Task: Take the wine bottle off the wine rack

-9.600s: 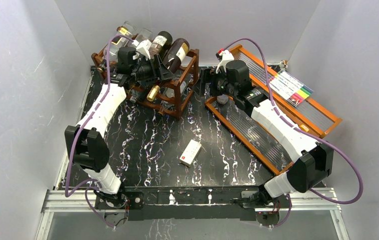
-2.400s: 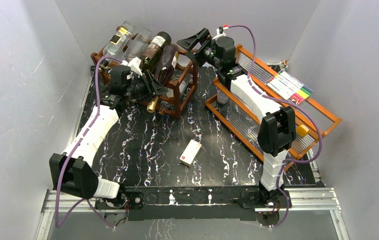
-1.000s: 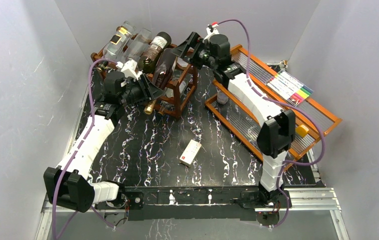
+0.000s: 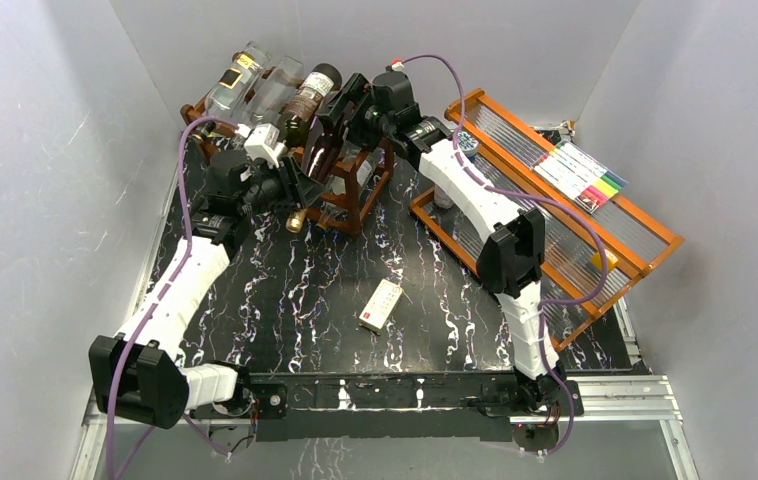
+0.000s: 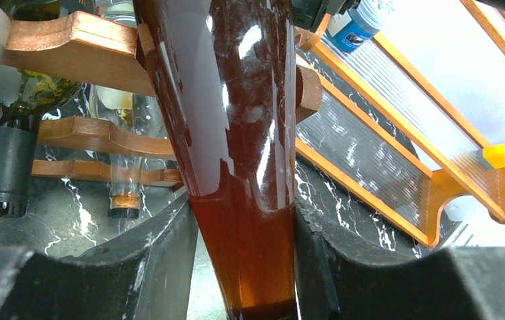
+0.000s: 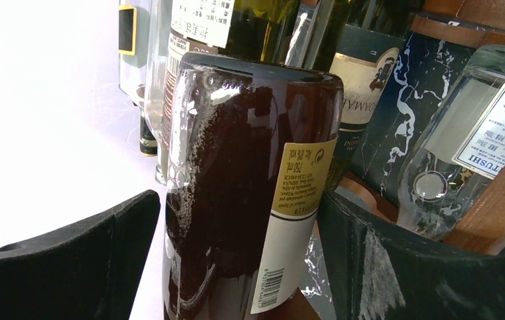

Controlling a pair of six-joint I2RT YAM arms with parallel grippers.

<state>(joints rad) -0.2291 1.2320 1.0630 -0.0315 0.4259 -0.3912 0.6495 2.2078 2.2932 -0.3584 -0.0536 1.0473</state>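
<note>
Looking at the wine bottle (image 5: 236, 100): it's lying tilted at the top tier of the wine rack (image 5: 83, 47), right beside the other bottles (image 6: 370, 73). The left gripper (image 5: 243, 213) is pinching its neck, pads tight on the glass. The right gripper (image 6: 240, 200) straddles the fat end, jaws wide, a gap left beside one finger. It's not actually squeezing yet.
</note>
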